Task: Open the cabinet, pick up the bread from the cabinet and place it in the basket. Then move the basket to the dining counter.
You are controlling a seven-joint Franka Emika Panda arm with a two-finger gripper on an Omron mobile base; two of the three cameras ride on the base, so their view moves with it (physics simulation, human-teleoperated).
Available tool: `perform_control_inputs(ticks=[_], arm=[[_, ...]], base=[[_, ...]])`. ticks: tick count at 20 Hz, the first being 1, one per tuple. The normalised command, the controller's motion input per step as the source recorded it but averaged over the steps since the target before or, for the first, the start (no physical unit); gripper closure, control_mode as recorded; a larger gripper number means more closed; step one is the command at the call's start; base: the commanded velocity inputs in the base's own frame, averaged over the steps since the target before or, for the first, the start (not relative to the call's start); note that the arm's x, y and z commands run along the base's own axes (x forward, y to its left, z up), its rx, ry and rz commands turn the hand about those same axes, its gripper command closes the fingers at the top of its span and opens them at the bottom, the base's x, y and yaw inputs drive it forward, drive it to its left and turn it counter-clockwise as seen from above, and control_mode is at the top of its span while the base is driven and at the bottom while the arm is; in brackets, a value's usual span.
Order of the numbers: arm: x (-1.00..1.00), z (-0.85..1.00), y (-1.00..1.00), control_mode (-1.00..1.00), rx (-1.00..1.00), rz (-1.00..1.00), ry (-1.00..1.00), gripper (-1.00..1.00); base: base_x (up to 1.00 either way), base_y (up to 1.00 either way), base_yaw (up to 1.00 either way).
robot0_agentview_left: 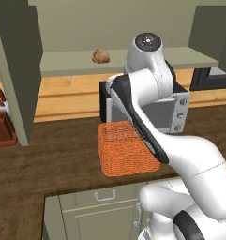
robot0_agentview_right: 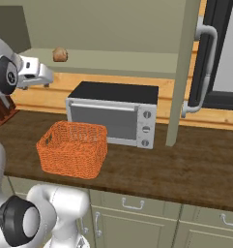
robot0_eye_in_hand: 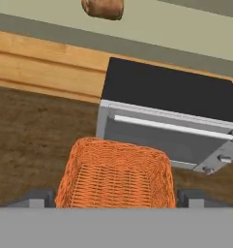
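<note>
The cabinet [robot0_agentview_left: 16,70] stands open, its doors swung aside, with the bread [robot0_agentview_left: 100,56] on its shelf above the oven [robot0_agentview_right: 115,114]. On the worktop below, just in front of the oven, sits the empty basket [robot0_agentview_right: 73,149]. The step in hand looks to be the reach for the bread: the gripper [robot0_eye_in_hand: 116,197], fingers spread wide and empty, hangs over the basket and must rise to the shelf and close on the loaf.

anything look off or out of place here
Nothing stands out. The cabinet doors are open, the bread sits alone on its shelf, and the basket stands upright and empty on the worktop before the toaster oven.
</note>
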Motion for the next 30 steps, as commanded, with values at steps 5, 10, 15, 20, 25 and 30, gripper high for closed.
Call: perform_control_inputs(ticks=[5,10,15,20,25,30], arm=[[0.72,0.23,-0.24,-1.00,0.10,0.00,-0.38,-1.00],[0.58,0.19,-0.15,-1.00,0.37,0.06,-0.13,-1.00],[0.00,0.42,0.00,-1.00,-0.09,0.01,-0.10,-1.00],[0.00,-0.04,0.04,-1.00,0.00,0.07,-0.01,-1.00],[0.05,0.36,0.22,-1.00,0.00,0.06,0.03,-1.00],[0.33,0.20,0.04,-1.00,0.00,0.01,0.07,-1.00]], base=[[0.00,0.00,0.00],[0.00,0.00,0.00],[0.00,0.00,0.00],[0.00,0.00,0.00],[0.00,0.00,0.00],[0.00,0.00,0.00]])
